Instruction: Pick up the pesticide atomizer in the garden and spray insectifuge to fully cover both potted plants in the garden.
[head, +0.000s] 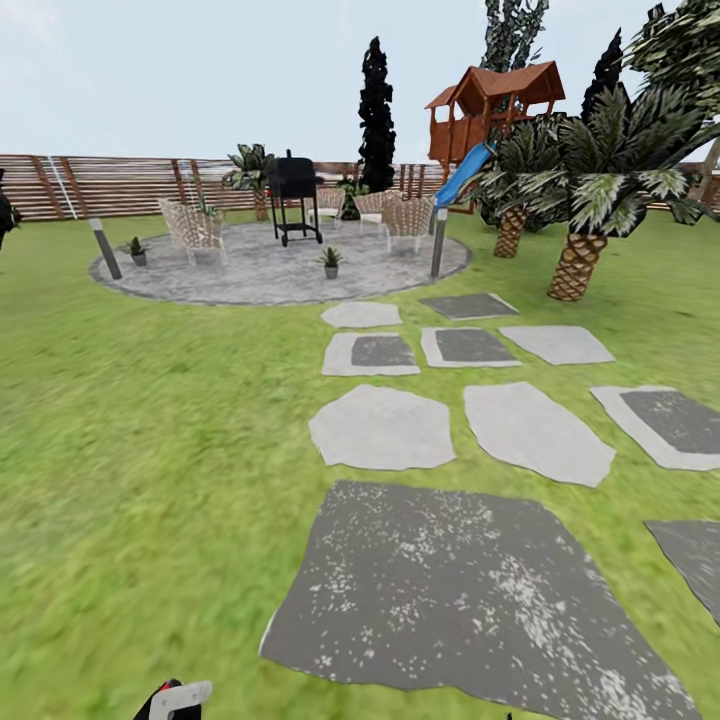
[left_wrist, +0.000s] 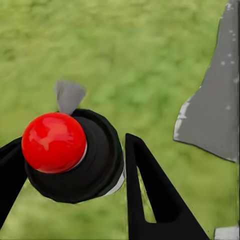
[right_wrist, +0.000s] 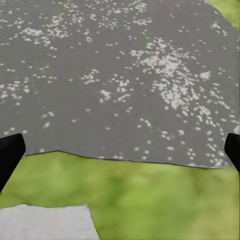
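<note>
In the left wrist view the pesticide atomizer (left_wrist: 75, 160) shows from above as a black round body with a red ball cap and a grey nozzle. My left gripper (left_wrist: 75, 172) is shut on it, with one black finger (left_wrist: 150, 200) on each side, above grass. Its red and white top (head: 172, 698) peeks in at the head view's lower edge. Far ahead, two potted plants stand on the round stone patio (head: 270, 275): one (head: 137, 250) at its left edge, one (head: 331, 262) near its front. My right gripper (right_wrist: 120, 155) hangs open over a dark paving slab (right_wrist: 120, 75).
Stepping stones (head: 380, 425) and a large dark slab (head: 450, 590) lead across the lawn to the patio. Two grey bollards (head: 105, 248) (head: 438, 243), wicker chairs (head: 195, 228) and a black grill (head: 295, 200) stand there. Palms (head: 580, 230) and a playhouse (head: 495, 110) are at right.
</note>
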